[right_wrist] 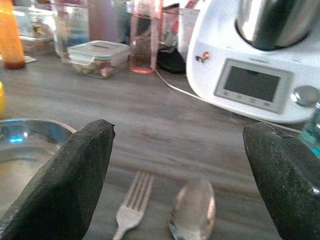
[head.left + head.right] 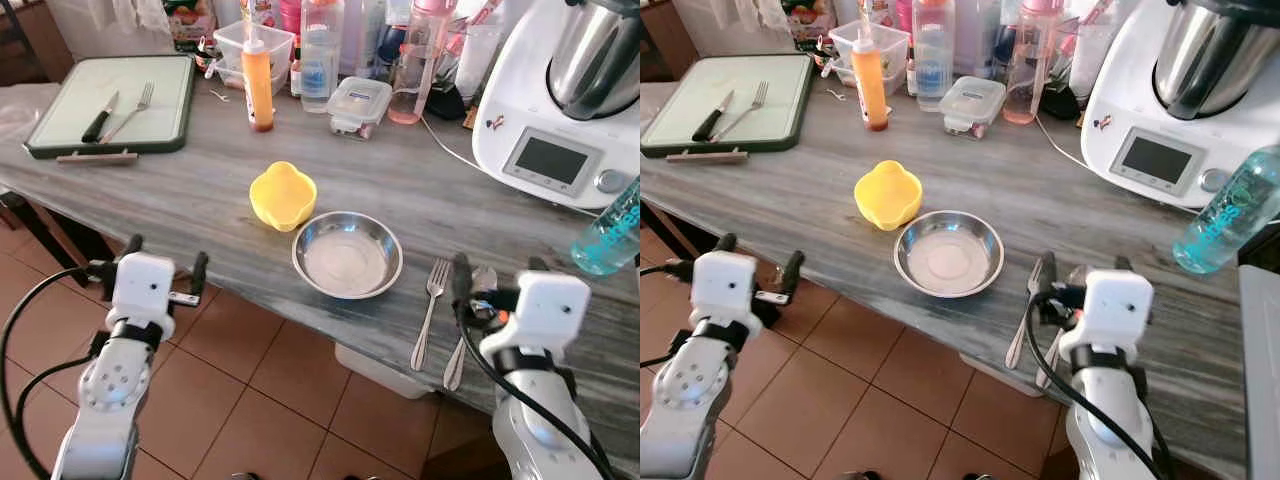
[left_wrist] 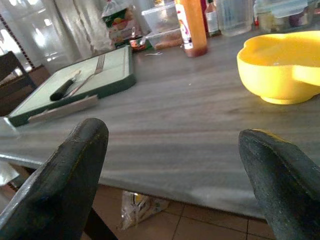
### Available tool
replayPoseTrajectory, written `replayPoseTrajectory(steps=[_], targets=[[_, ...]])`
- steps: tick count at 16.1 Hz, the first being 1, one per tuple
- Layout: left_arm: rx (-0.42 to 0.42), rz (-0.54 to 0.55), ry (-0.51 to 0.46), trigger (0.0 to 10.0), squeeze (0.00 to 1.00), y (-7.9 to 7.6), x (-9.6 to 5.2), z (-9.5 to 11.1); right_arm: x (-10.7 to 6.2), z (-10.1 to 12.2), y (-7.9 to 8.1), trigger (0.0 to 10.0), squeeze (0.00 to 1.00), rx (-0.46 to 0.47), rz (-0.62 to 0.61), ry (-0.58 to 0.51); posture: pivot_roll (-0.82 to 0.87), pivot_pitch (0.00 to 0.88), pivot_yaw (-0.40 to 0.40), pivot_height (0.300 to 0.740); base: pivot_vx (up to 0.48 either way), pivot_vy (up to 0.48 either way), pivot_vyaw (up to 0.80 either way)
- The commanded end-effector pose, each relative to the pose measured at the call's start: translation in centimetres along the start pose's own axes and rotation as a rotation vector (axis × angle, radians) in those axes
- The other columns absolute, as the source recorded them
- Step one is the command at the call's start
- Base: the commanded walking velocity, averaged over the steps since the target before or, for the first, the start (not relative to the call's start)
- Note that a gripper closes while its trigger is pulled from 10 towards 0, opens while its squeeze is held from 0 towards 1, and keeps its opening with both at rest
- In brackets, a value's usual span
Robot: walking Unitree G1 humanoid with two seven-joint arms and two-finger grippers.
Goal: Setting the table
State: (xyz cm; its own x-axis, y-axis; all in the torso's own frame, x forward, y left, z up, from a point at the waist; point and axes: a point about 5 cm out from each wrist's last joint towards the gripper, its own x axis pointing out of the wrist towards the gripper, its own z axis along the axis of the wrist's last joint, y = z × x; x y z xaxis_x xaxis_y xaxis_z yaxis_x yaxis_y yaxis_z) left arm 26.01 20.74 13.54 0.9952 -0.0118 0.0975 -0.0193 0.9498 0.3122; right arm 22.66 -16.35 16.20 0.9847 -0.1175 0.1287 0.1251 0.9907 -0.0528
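Observation:
A steel bowl (image 2: pixel 347 254) sits mid-table with a yellow bowl (image 2: pixel 283 195) just behind it to the left. To the bowl's right lie a fork (image 2: pixel 428 310) and a spoon (image 2: pixel 470 320), side by side near the front edge. My right gripper (image 2: pixel 497 275) hovers open over the spoon, holding nothing; the right wrist view shows the fork (image 1: pixel 131 205) and spoon (image 1: pixel 194 210) between its fingers. My left gripper (image 2: pixel 165 262) is open and empty at the table's front edge, left of the yellow bowl (image 3: pixel 280 70). A knife (image 2: pixel 100 118) and a second fork (image 2: pixel 130 112) rest on a green-rimmed cutting board (image 2: pixel 160 90) at the far left.
An orange sauce bottle (image 2: pixel 258 80), a lidded container (image 2: pixel 357 105), a pink bottle (image 2: pixel 412 70) and other bottles crowd the back. A white kitchen machine (image 2: pixel 560 110) and a teal bottle (image 2: pixel 612 230) stand at the right. Tiled floor lies below the front edge.

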Motion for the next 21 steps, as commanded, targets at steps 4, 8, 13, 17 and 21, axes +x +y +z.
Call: replayPoseTrajectory(steps=[4, 8, 13, 17, 21], targets=[[0.036, 0.026, -0.015, 10.0, 0.00, 0.5, -0.4, 0.5, 0.7, -0.3, 0.1, 10.0, 0.00, 0.002, 0.020, -0.002, 0.19, 0.131, -0.078, 0.740, 0.000, 0.000, 0.00], [0.013, 0.007, -0.028, 10.0, 0.00, -0.1, 0.8, 1.1, 0.7, -0.3, 0.0, 10.0, 0.00, 0.007, 0.008, -0.010, 0.18, 0.122, -0.064, 0.740, 0.000, 0.000, 0.00], [0.004, -0.018, -0.031, 10.0, 0.00, -0.3, 1.7, 1.1, 0.5, -0.4, -0.3, 10.0, 0.00, 0.005, -0.013, -0.014, 0.16, 0.115, -0.052, 0.740, 0.000, 0.000, 0.00], [0.002, -0.026, -0.026, 10.0, 0.00, -0.4, 1.9, 0.9, 0.3, -0.4, -0.4, 10.0, 0.00, 0.002, -0.025, -0.015, 0.15, 0.115, -0.044, 0.740, 0.000, 0.000, 0.00], [-0.015, -0.037, -0.019, 10.0, 0.00, -0.8, 2.2, 0.9, 0.1, -0.3, -0.5, 10.0, 0.00, 0.002, -0.032, -0.014, 0.14, 0.116, -0.040, 0.740, -0.242, 0.000, 0.00]])
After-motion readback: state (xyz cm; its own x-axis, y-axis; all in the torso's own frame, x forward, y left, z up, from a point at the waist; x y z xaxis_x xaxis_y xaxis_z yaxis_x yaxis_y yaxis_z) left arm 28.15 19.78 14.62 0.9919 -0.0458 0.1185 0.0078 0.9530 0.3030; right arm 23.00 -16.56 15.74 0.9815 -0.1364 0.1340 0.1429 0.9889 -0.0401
